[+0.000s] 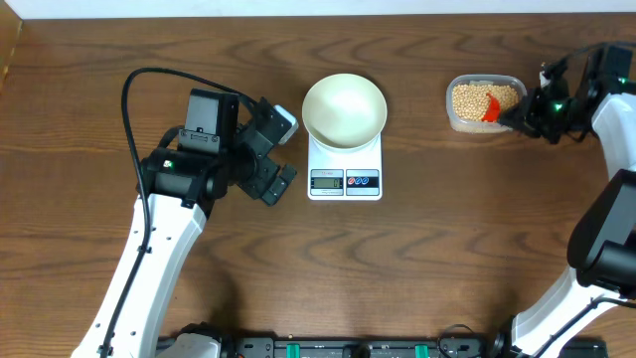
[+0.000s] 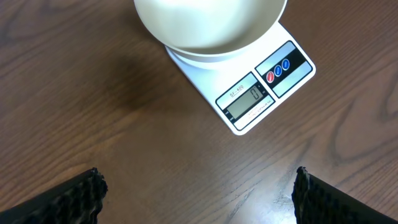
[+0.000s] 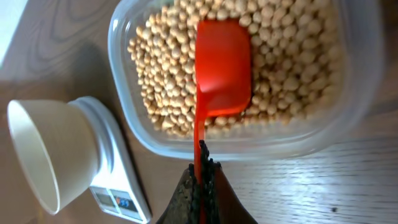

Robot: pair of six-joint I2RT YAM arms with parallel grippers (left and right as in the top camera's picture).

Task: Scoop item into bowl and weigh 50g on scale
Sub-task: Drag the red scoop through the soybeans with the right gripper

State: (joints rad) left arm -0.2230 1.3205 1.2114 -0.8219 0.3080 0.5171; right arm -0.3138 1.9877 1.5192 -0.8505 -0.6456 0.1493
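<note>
While the right gripper (image 3: 202,163) pinches the thin handle of a red scoop (image 3: 222,68) between its two fingers, the scoop head lies on top of the beans (image 3: 161,81), pointing away from the wrist. The beans are small, round and tan-yellow, and they fill a clear plastic tub (image 3: 118,37) with rounded corners. From overhead, the tub sits at the far right of the wooden table (image 1: 447,249), with the right arm reaching in from the tub's right side. No beans can be seen inside the scoop head. To the left of the tub, well apart from it, a white bowl (image 1: 344,109) stands on the rear part of the scale (image 1: 345,179), overhanging the platform. The inside of the bowl shows plain white, with no beans visible in it. The display and the red and blue buttons lie along the near edge of the scale, and in the left wrist view the display reads zero. The left gripper (image 1: 288,151) hangs over bare table just left of the scale, jaws spread wide and holding nothing, its dark finger pads at the lower corners of the left wrist view.
</note>
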